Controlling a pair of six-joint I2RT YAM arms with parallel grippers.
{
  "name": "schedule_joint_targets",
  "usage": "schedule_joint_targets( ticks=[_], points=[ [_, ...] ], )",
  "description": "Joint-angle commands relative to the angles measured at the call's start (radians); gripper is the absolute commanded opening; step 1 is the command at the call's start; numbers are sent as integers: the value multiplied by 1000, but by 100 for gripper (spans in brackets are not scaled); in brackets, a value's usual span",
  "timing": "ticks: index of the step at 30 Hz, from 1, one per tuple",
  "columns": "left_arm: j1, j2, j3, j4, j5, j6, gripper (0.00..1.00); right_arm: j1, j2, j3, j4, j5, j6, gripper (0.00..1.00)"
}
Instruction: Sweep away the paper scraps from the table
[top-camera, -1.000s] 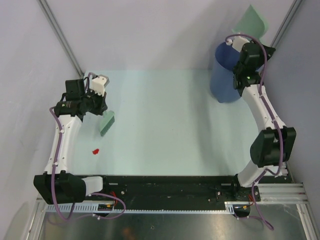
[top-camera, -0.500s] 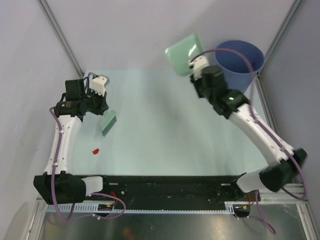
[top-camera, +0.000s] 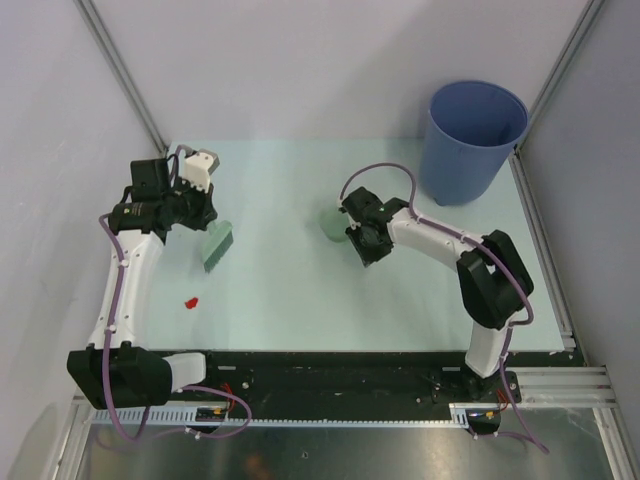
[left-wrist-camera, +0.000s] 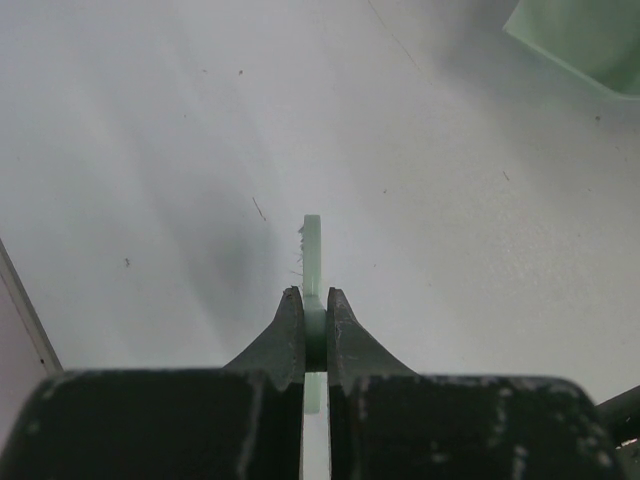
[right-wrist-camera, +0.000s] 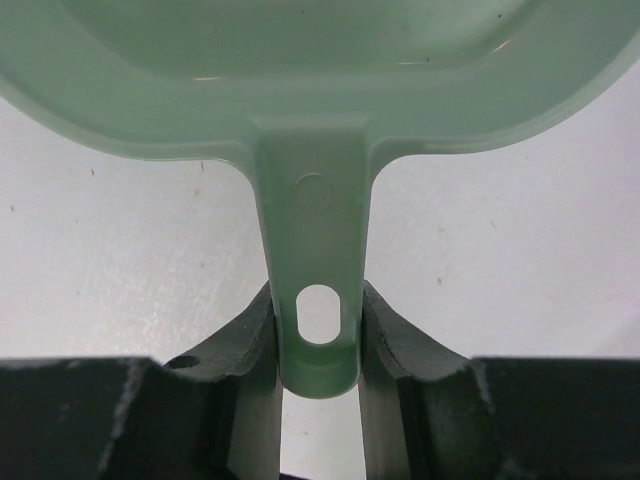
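Table (top-camera: 285, 290) stretches between left gripper (left-wrist-camera: 313, 303) clamping brush (top-camera: 216, 246) and right gripper (right-wrist-camera: 319, 312) clamping dustpan (top-camera: 329, 224).

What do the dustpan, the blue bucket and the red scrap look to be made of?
Dustpan: looks like moulded plastic, pale green, glossy highlights, punched hole in the handle. Blue bucket: probably plastic, matte, thin even rim. Red scrap: too small to tell, perhaps paper.

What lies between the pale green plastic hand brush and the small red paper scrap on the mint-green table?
Nothing: the top external view shows only bare mint-green table between the pale green hand brush and the small red paper scrap.
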Motion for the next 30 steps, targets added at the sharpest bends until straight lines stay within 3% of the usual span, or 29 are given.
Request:
schedule_joint_targets(
  ticks=[1,6,9,10,12,13,14,23,27,29,30],
  points=[
    [2,-14,-10,28,8,8,0,8,67,0,75,-18,67,0],
    [4,-13,-4,28,3,11,0,17,132,-7,101,-29,79,1],
    [2,-8,7,28,3,6,0,23,139,-12,108,-38,83,14],
    [1,-6,10,27,4,6,0,24,139,-15,112,-41,83,26],
    [-2,-3,14,28,1,3,0,28,138,-20,110,-41,82,36],
    [-6,-2,16,28,1,3,0,29,132,-20,107,-38,82,57],
    [-9,-2,19,30,-2,1,0,31,129,-20,105,-35,82,99],
    [-93,24,91,28,-58,-9,0,67,-98,-24,64,88,74,100],
    [-235,63,142,41,-219,-23,0,61,-219,-46,59,186,77,100],
    [-304,92,164,70,-366,-28,0,38,-288,-69,70,198,76,100],
    [-390,102,169,83,-426,-22,0,25,-307,-92,73,198,79,100]
  ],
)
